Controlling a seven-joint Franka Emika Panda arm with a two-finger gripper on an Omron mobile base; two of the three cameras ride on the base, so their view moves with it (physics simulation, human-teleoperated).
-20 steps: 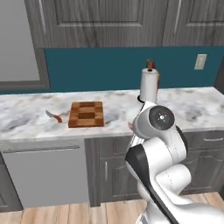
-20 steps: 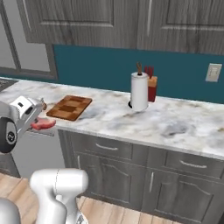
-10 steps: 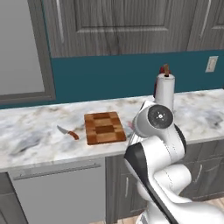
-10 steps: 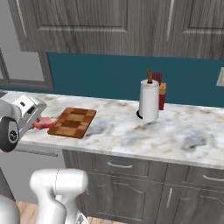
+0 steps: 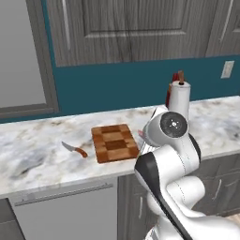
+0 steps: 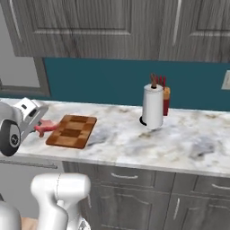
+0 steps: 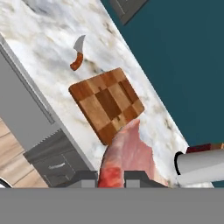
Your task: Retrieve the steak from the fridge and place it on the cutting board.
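My gripper is shut on the steak, a pinkish-red slab that sticks out between the two fingertips. In the hand view the steak's far end hangs over the near right corner of the cutting board. From the right base view the steak shows as a red strip at the gripper, just left of the brown cutting board. In the left base view the cutting board lies on the counter left of my arm, and a pink tip of the steak peeks out. The fridge is out of view.
A small knife with a reddish handle lies on the marble counter left of the board. A white paper towel roll and a knife block stand further right by the teal wall. Grey cabinets hang above.
The base has driven along the counter, so both base views shifted; the board now sits nearer and more central. The gripper stays shut on the steak.
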